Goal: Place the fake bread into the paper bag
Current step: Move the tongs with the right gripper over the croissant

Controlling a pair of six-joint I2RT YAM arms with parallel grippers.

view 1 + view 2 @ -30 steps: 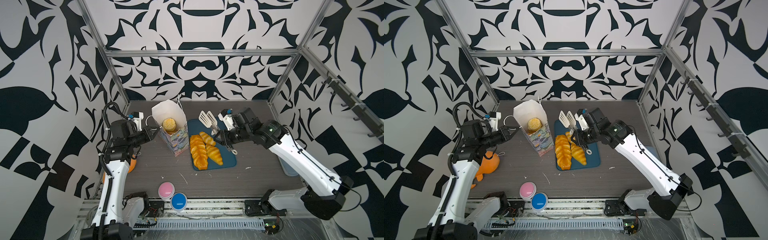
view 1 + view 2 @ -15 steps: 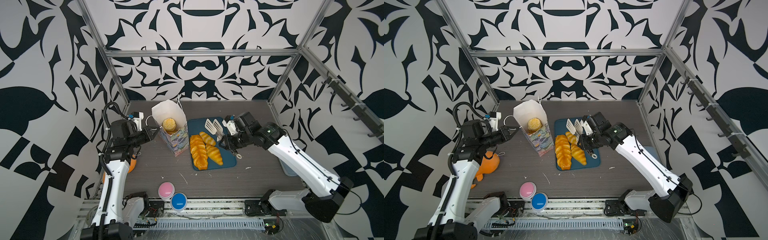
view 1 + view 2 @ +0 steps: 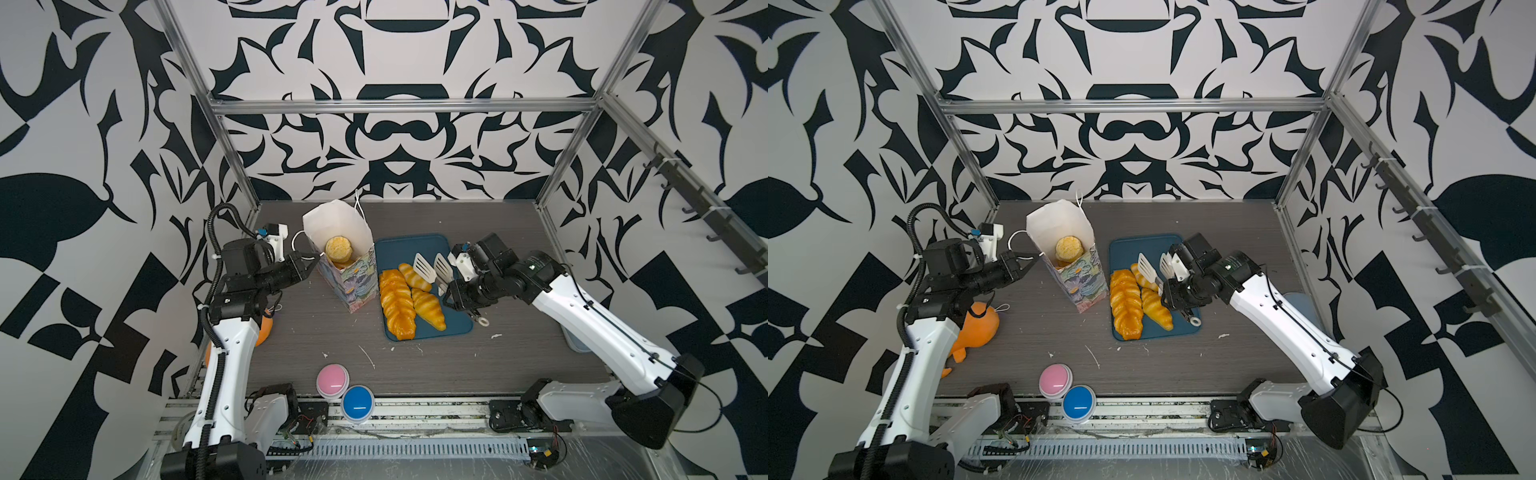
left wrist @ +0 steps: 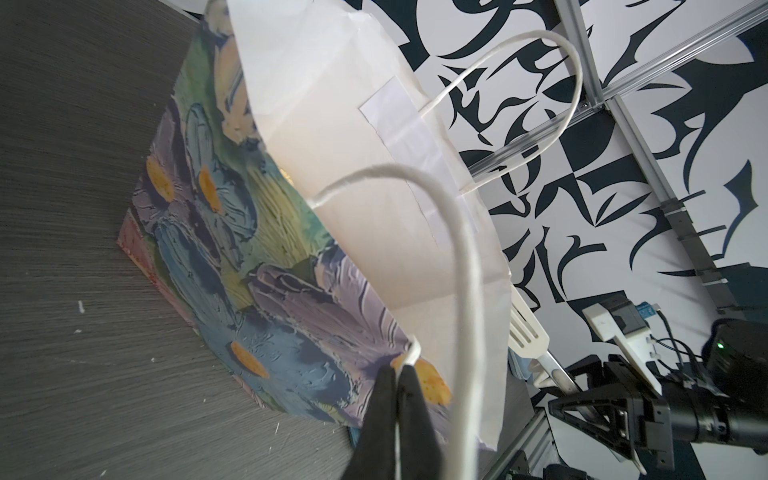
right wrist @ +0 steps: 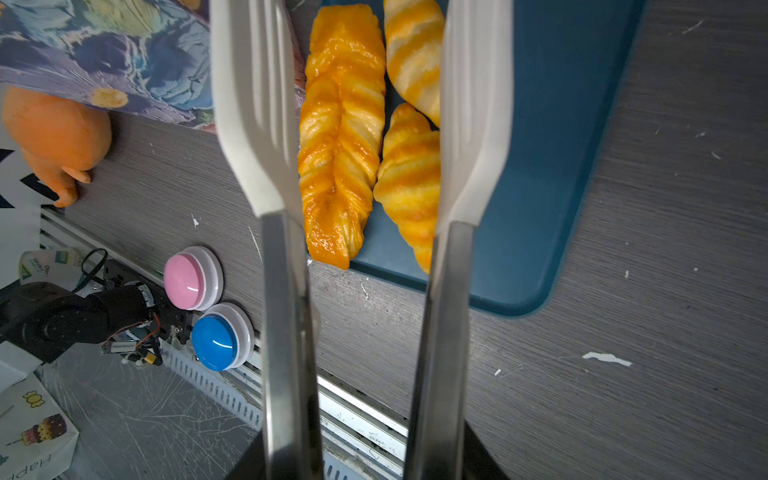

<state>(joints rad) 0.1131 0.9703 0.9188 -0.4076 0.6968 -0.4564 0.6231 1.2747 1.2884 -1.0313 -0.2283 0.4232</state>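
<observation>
The paper bag (image 3: pixel 350 283) (image 3: pixel 1079 279) (image 4: pixel 291 249) stands upright left of the blue tray (image 3: pixel 415 248), mouth open. A round golden pastry (image 3: pixel 338 248) (image 3: pixel 1070 248) shows inside it. My left gripper (image 3: pixel 313 259) (image 4: pixel 399 370) is shut on the bag's cord handle at the rim. On the tray lie a braided loaf (image 3: pixel 397 303) (image 5: pixel 338 137) and two striped croissants (image 3: pixel 428 309) (image 3: pixel 414 276). My right gripper (image 3: pixel 453 289) holds white-bladed tongs (image 3: pixel 434 268) (image 5: pixel 257 124). Their blades stand apart above the croissants and touch none.
An orange plush toy (image 3: pixel 978 324) (image 5: pixel 58 133) lies by the left arm's base. Pink (image 3: pixel 332 380) and blue (image 3: pixel 358 401) buttons sit at the front edge. A pale blue flat object (image 3: pixel 1298 303) lies under the right arm. Metal frame posts line the table's sides.
My right arm has carried the tongs from the tray's back edge forward over the croissants, and the blades have spread a little. The left gripper and bag have not moved.
</observation>
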